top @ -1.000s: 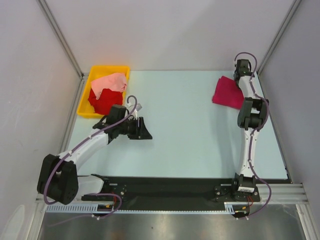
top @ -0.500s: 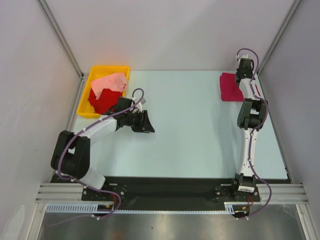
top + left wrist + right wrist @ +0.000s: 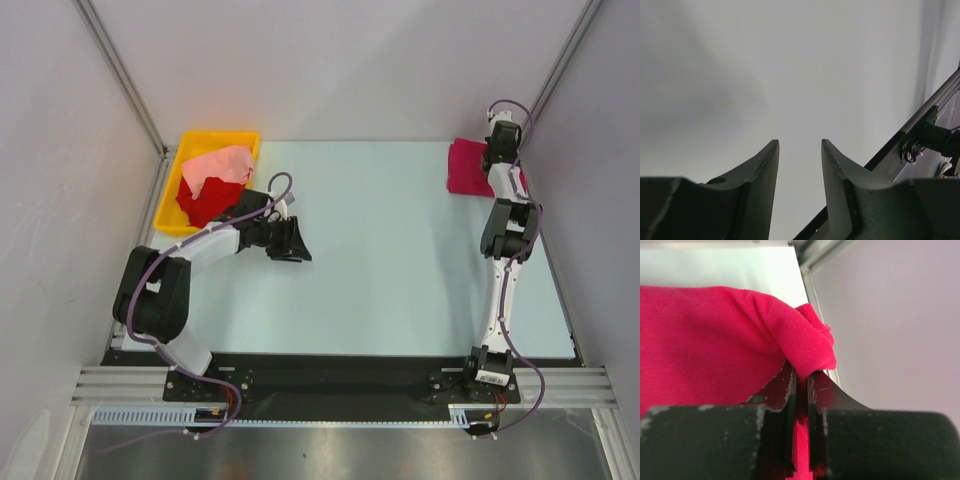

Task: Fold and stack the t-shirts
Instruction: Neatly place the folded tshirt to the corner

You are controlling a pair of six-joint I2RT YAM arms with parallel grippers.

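A folded magenta-crimson t-shirt (image 3: 466, 168) (image 3: 715, 340) lies at the table's far right corner. My right gripper (image 3: 497, 160) (image 3: 801, 377) is shut on its edge, with cloth pinched between the jaws. A bright red t-shirt (image 3: 205, 200) and a pale salmon-pink t-shirt (image 3: 220, 166) lie crumpled in the yellow bin (image 3: 212, 139). My left gripper (image 3: 298, 243) (image 3: 800, 147) hovers over bare table just right of the bin, jaws apart, nothing between them.
The yellow bin sits at the far left of the pale table (image 3: 380, 250). Grey walls and metal frame rails (image 3: 120, 70) close in the sides. A black rail (image 3: 920, 122) shows at the right of the left wrist view.
My right gripper has carried the magenta-crimson t-shirt further toward the far right corner. My left arm has folded in, its gripper shifting slightly right beside the bin.
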